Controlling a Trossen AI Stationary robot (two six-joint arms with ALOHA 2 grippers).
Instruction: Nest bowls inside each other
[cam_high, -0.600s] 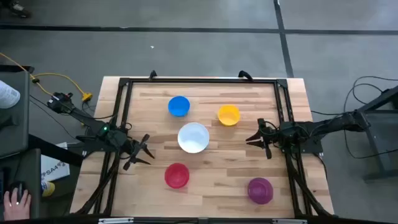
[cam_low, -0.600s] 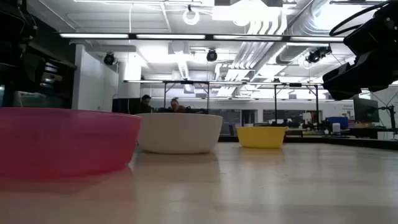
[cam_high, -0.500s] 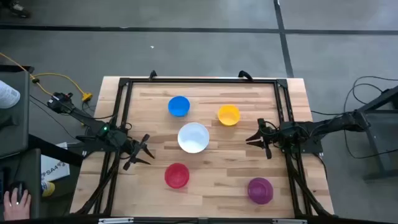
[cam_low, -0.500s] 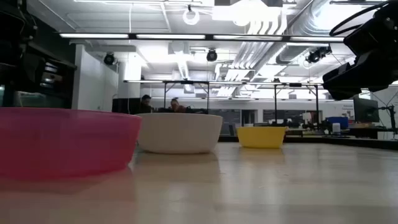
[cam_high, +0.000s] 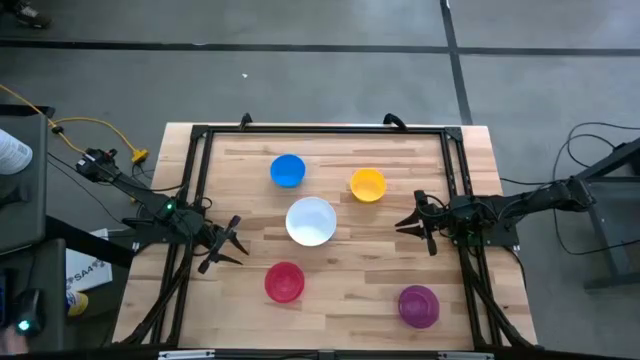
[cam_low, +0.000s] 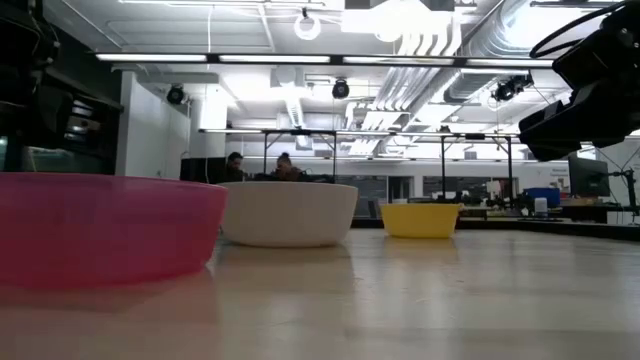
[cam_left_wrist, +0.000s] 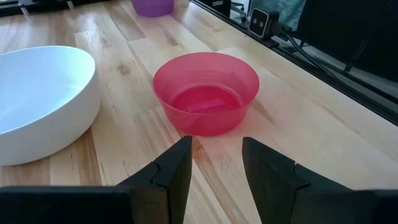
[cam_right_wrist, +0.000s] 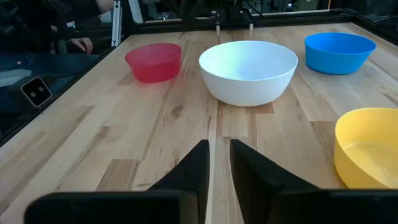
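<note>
No nesting is done: white bowl, blue bowl, yellow bowl, red-pink bowl and purple bowl are set apart. Left gripper is parted and empty; right gripper is narrowly parted, holding nothing.

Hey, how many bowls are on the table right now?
5, all separate: blue bowl and yellow bowl at the far side, white bowl central, red bowl and purple bowl near.

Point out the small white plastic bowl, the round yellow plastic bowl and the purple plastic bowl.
small white plastic bowl (cam_high: 311, 221): high view, centre of its inside.
round yellow plastic bowl (cam_high: 368, 185): high view, centre of its inside.
purple plastic bowl (cam_high: 418, 306): high view, middle of the bowl.
</note>
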